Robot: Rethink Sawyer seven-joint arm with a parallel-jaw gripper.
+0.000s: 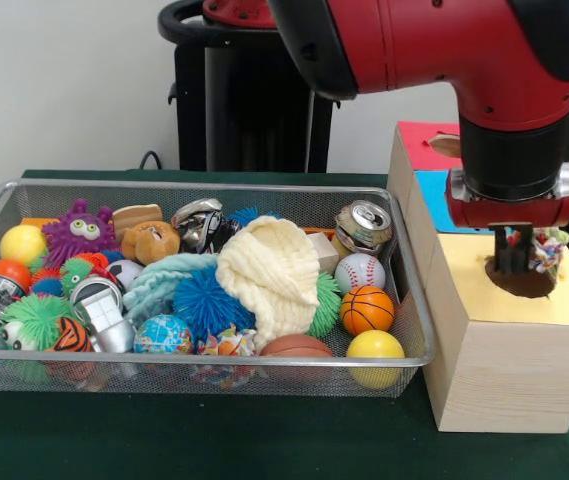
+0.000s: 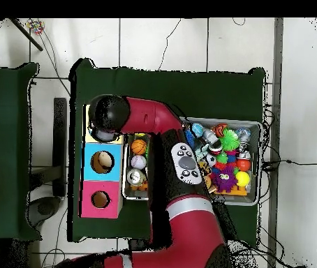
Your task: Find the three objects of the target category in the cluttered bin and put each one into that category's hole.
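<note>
At the lower left of the frame, the wire mesh bin (image 1: pixel 204 365) sits on the green bench (image 1: pixel 214 440), full of balls, cans and a cream knitted cloth (image 1: pixel 274 270). At the right, the end effector (image 1: pixel 517 258) is over the hole (image 1: pixel 520 280) in the yellow-topped box (image 1: pixel 509 350), closed on a flecked rope bundle (image 1: pixel 546 250). Behind it are the blue-topped box (image 1: pixel 442 200) and the red-topped box (image 1: pixel 426 145).

A cream knitted cloth (image 1: pixel 274 270) lies mid-clutter beside a blue spiky ball (image 1: pixel 207 302), with a purple spiky toy (image 1: pixel 81 231) far left, a crushed can (image 1: pixel 364 226) far right above a baseball (image 1: pixel 360 271), a small basketball (image 1: pixel 367 309) and a yellow ball (image 1: pixel 375 347) at the near right.
</note>
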